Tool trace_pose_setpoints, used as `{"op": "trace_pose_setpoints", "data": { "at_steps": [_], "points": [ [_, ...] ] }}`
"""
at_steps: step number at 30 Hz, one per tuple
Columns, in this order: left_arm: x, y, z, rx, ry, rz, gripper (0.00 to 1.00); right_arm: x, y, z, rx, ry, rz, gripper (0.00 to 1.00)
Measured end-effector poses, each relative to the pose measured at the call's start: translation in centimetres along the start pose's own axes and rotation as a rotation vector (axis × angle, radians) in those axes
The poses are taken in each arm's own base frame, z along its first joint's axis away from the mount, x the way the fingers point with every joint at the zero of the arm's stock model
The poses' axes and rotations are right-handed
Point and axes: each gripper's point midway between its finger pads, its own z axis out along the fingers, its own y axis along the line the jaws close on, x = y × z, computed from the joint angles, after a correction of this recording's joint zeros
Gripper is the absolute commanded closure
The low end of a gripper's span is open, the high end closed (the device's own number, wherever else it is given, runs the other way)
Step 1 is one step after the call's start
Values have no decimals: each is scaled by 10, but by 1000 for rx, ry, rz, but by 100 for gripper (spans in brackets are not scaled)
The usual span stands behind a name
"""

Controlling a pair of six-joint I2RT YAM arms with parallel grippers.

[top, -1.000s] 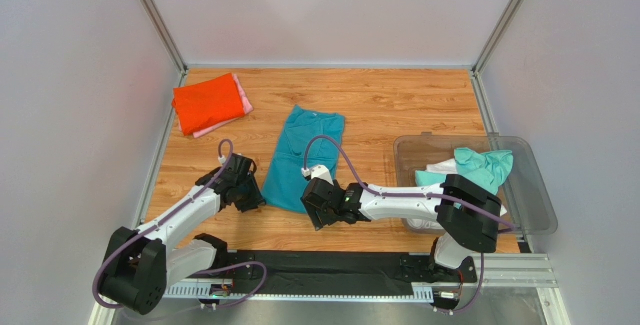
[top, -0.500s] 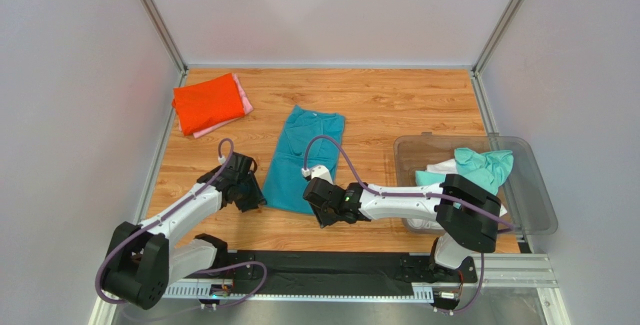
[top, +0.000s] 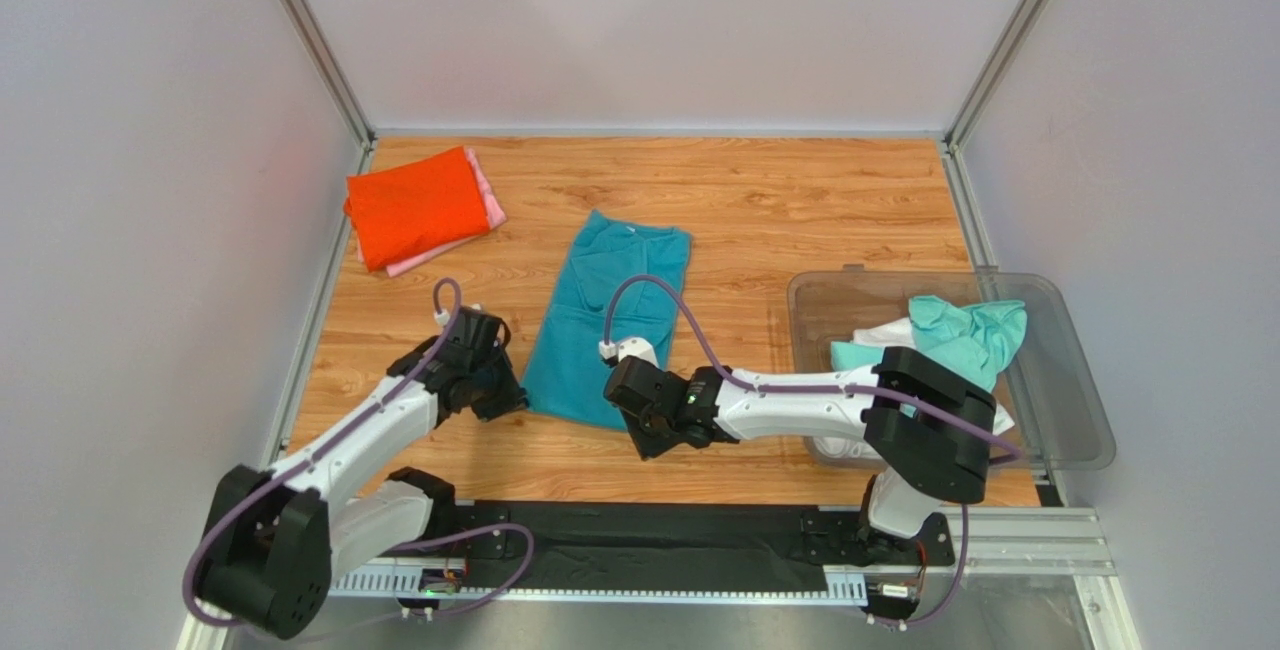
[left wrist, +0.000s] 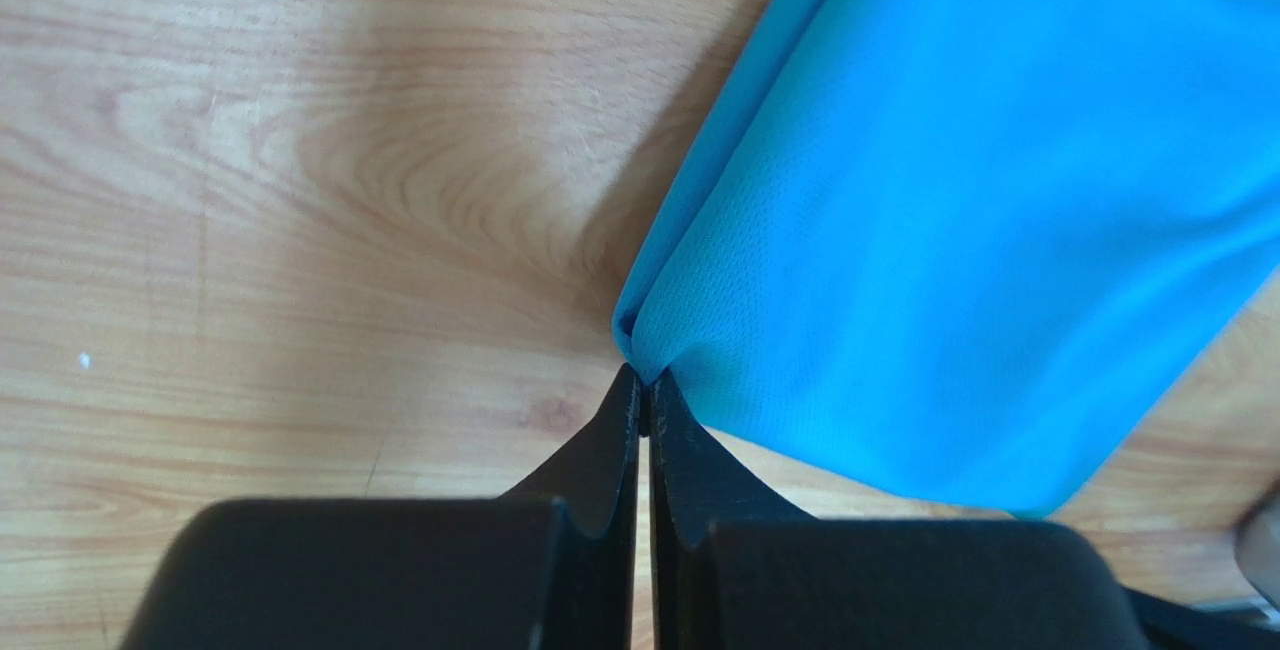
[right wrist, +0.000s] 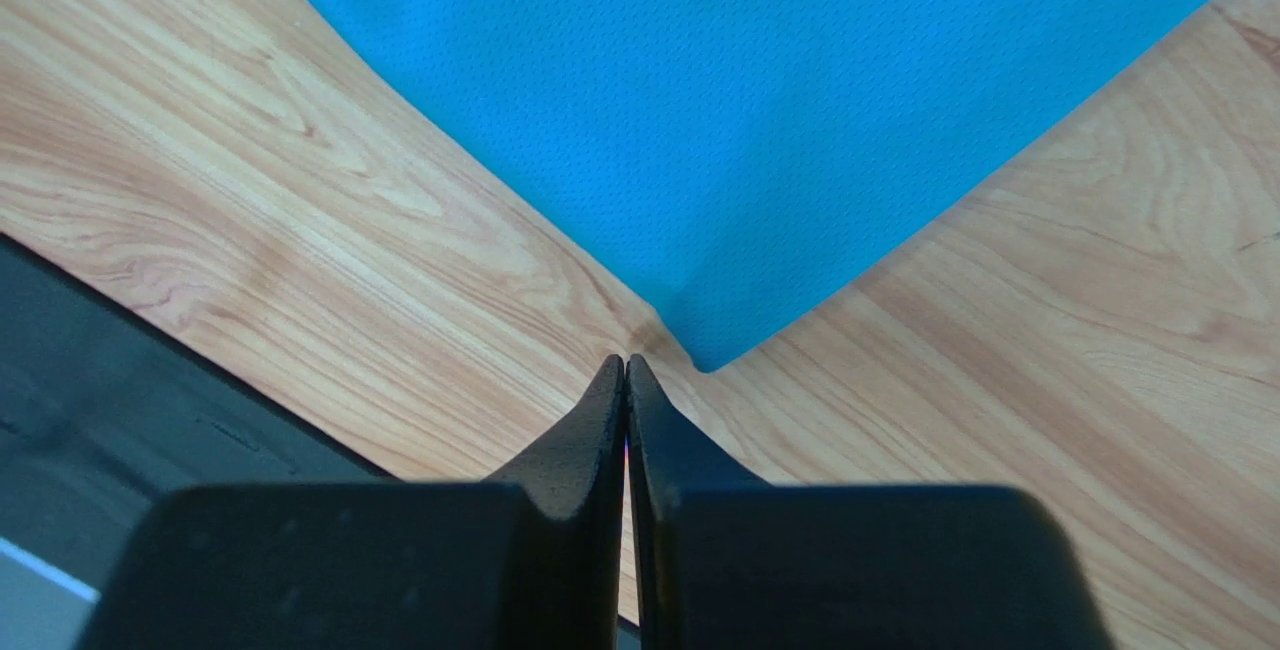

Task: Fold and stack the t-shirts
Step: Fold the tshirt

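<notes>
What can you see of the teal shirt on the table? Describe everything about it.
The teal shirt is a soft, fine-mesh cloth, folded into a long narrow strip with layered edges. It lies flat on the wooden table, mid-table, its far end slanting right. The left gripper, shut, meets its near left corner; the right gripper, shut, sits just beside its near right corner, apparently apart.
</notes>
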Motion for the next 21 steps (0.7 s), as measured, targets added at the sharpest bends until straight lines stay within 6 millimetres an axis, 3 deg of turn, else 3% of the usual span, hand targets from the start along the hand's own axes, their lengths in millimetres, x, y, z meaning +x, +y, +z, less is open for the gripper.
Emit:
{"op": "trace_pose_setpoints", "data": {
  "at_steps": [5,15,19,21],
  "points": [
    [-4,-5,-28,91,-93,-1,100,3,16,-10,-70,10,-8,100],
    [0,-2,-79,221,-221,-41,100,17,90,-69,-356,-12,-92,96],
    [5,3,-85,227,-228,-64,100,21,90,-66,-331,-7,-88,81],
    [7,5,-85,220,-220,-75,100,20,85,-56,-277,-6,-78,67]
  ]
}}
